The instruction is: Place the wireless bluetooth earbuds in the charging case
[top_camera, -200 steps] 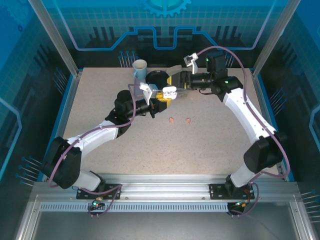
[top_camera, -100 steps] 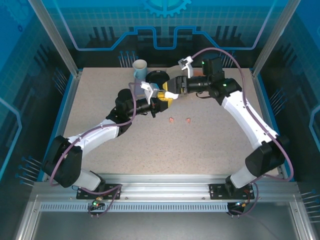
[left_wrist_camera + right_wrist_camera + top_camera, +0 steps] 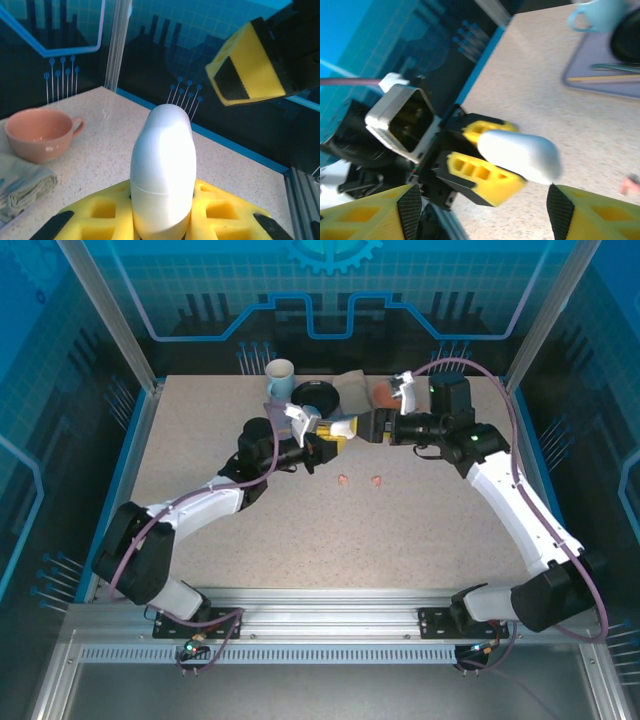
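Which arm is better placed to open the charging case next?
Right, likely. The left gripper is shut on the closed white charging case, while the right gripper is open, empty and facing it.

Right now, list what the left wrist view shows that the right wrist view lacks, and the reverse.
Left wrist, not right: a peach cup and a cloth beside it. Right wrist, not left: a blue mug, a pink earbud and the left arm's camera. Both: the white case, clamped in the left gripper, with the open right gripper facing it.
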### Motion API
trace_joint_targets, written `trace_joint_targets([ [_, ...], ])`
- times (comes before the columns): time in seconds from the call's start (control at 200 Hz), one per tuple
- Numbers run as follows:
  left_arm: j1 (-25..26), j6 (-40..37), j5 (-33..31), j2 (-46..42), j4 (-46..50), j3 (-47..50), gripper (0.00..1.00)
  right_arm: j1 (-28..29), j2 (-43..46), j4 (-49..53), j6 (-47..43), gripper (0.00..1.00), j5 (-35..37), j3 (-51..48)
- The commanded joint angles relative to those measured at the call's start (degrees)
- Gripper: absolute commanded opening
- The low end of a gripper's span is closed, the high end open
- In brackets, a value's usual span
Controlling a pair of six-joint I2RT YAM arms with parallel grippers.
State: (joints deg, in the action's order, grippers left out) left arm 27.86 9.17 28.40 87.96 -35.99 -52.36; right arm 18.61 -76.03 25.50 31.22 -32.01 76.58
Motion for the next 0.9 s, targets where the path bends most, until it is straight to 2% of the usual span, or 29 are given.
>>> trace_joint_targets([
  [0.0, -0.41, 8.21, -3.66, 2.47, 2.18, -0.35, 0.00, -1.62, 2.58, -0.03, 2.81, 0.70, 6.28, -2.65],
  [0.175, -0.74, 14.95, -9.95, 6.12, 11.50, -0.67, 0.00, -1.70, 3.71, 1.58, 3.35, 0.70, 10.55, -6.60],
  [0.255, -2.40, 19.19, -10.65, 8.75, 17.35, -2.48, 0.00, -1.66, 3.94, 1.45, 3.83, 0.70, 11.53, -8.24],
  [0.36, -5.71, 23.08, -7.32, 14.74, 27.81, -7.70, 0.00, -1.72, 3.81, 0.57, 4.87, 0.70, 12.30, -10.01],
  [0.585, -9.16, 24.75, -3.56, 23.77, 34.36, -13.22, 0.00, -1.06, 2.48, -0.55, 5.25, 0.70, 13.22, -11.54],
  [0.795, -9.31, 23.33, -2.21, 29.83, 42.71, -20.19, 0.00, 0.17, 1.44, -0.86, 5.52, 0.70, 14.23, -11.62],
  [0.89, -9.42, 22.62, -3.70, 30.37, 47.01, -21.92, 0.14, 0.97, 0.97, -0.62, 5.60, 0.70, 14.80, -11.21],
])
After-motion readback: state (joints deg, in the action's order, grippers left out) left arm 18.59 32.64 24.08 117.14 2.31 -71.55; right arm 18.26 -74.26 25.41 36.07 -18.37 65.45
